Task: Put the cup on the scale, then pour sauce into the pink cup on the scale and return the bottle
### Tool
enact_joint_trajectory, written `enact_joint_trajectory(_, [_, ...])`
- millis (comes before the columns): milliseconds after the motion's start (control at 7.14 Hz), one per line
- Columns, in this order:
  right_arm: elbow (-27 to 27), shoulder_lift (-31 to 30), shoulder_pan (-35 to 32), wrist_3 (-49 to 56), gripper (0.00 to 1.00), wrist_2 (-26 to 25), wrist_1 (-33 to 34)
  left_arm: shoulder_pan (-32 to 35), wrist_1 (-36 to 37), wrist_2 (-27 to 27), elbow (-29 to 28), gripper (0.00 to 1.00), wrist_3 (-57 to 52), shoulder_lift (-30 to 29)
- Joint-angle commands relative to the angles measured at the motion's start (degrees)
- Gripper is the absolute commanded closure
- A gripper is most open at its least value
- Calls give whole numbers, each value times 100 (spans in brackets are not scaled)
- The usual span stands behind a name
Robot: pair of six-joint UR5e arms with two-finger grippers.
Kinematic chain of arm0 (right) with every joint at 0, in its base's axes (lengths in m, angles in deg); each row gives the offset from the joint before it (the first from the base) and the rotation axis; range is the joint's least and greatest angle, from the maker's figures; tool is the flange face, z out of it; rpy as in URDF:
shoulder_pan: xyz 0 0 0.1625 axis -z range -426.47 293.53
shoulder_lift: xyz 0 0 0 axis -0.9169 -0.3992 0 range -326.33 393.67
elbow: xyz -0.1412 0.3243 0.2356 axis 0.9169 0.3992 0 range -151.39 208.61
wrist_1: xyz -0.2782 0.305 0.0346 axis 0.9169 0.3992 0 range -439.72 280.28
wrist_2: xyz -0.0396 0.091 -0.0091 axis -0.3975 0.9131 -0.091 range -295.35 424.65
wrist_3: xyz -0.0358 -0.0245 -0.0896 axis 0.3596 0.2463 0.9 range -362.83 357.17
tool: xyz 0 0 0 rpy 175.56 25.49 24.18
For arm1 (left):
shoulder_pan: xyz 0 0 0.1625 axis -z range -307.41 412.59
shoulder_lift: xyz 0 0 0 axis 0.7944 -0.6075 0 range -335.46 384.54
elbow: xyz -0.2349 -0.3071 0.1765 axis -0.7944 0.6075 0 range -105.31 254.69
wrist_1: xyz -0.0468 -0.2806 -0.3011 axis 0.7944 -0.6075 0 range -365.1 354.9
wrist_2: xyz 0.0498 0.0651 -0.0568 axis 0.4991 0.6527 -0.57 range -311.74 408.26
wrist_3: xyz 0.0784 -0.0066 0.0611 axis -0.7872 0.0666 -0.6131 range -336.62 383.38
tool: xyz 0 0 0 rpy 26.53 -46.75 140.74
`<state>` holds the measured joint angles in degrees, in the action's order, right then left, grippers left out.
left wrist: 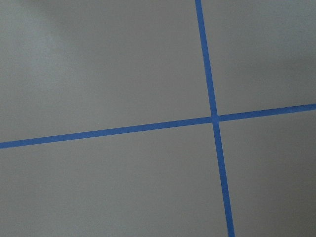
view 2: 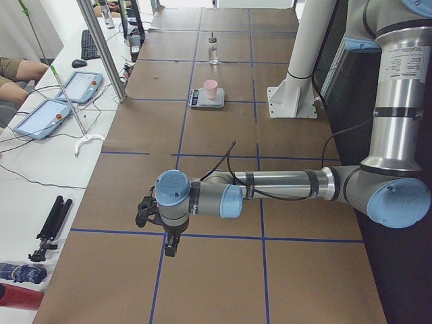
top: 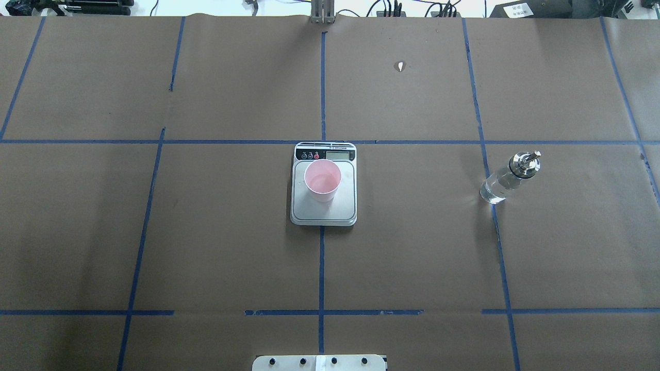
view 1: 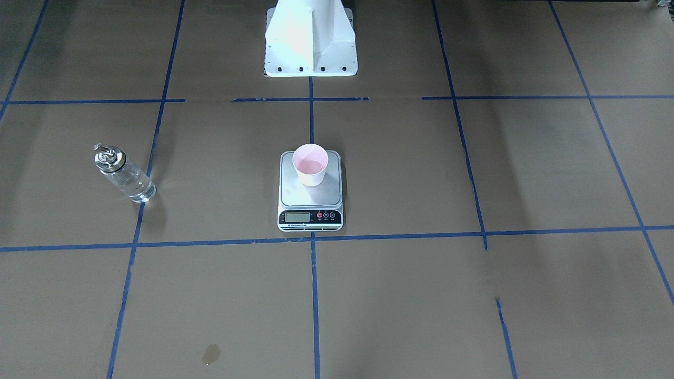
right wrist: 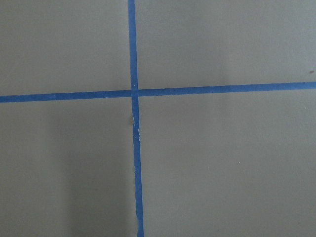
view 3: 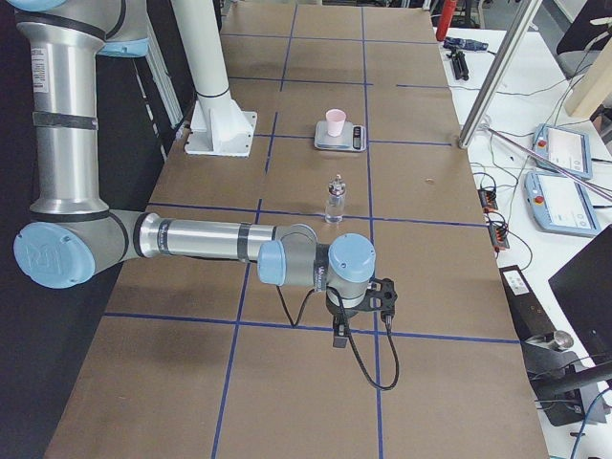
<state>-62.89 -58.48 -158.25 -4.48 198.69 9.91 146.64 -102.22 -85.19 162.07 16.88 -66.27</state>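
The pale pink cup (view 1: 310, 164) stands upright on the steel platform of the scale (view 1: 295, 196), toward the robot's side, with a little clear sauce (view 1: 309, 168) in its bottom. It also shows in the overhead view (top: 323, 180) on the scale (top: 345, 207). The clear glass bottle (view 1: 124, 177) with metal pourer cap stands upright on the table on the robot's right (top: 507, 178), apart from the scale. The left gripper (view 2: 170, 246) hangs over the table's left end, the right gripper (view 3: 339, 337) over the right end. Both are far from the cup and bottle, and I cannot tell whether they are open or shut.
The white robot base (view 1: 310, 45) stands behind the scale. A small wet spot (view 1: 210, 353) lies on the brown paper on the operators' side. Blue tape lines grid the table. Tablets (view 2: 81, 86) and cables lie on the side bench.
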Motion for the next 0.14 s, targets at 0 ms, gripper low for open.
enact_joint_trajectory(0, [-8, 4, 2, 7, 0, -9, -7, 0, 0, -5, -2, 0, 0, 1])
